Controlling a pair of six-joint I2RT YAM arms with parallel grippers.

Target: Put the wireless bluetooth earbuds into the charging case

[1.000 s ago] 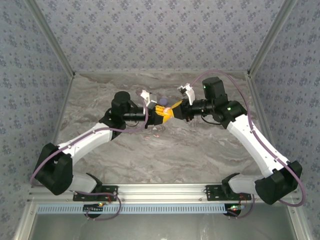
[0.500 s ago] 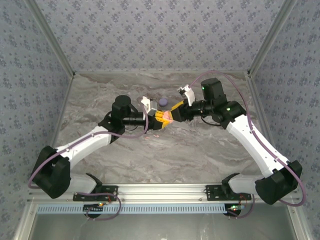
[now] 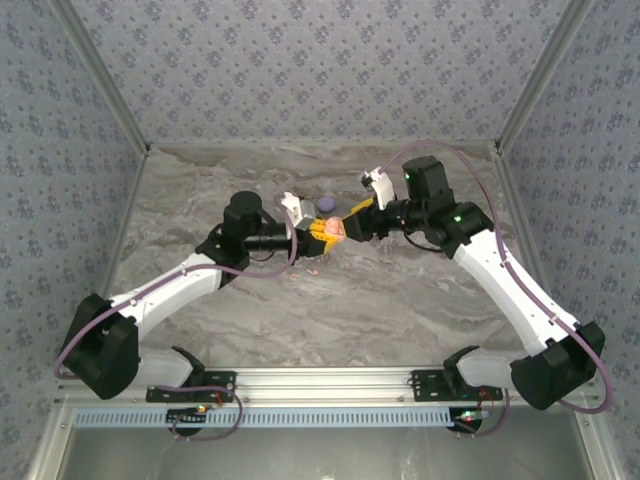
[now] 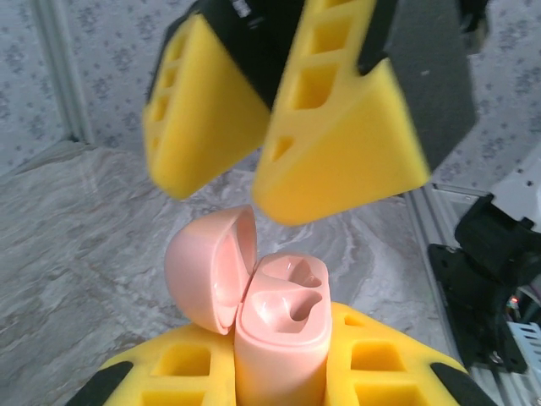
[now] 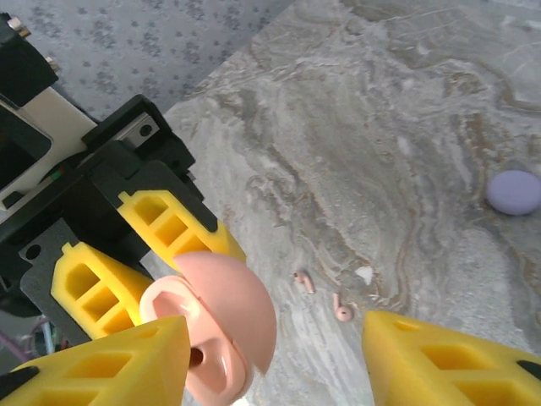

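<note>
Clamping the open pink case (image 4: 281,334), left pincer (image 3: 317,232); right pincer (image 5: 279,368) agape, its camera catching two pink earbuds (image 5: 341,310).

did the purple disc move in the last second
No. The purple disc lies at the same spot on the table, just as far from the back wall as before.
</note>
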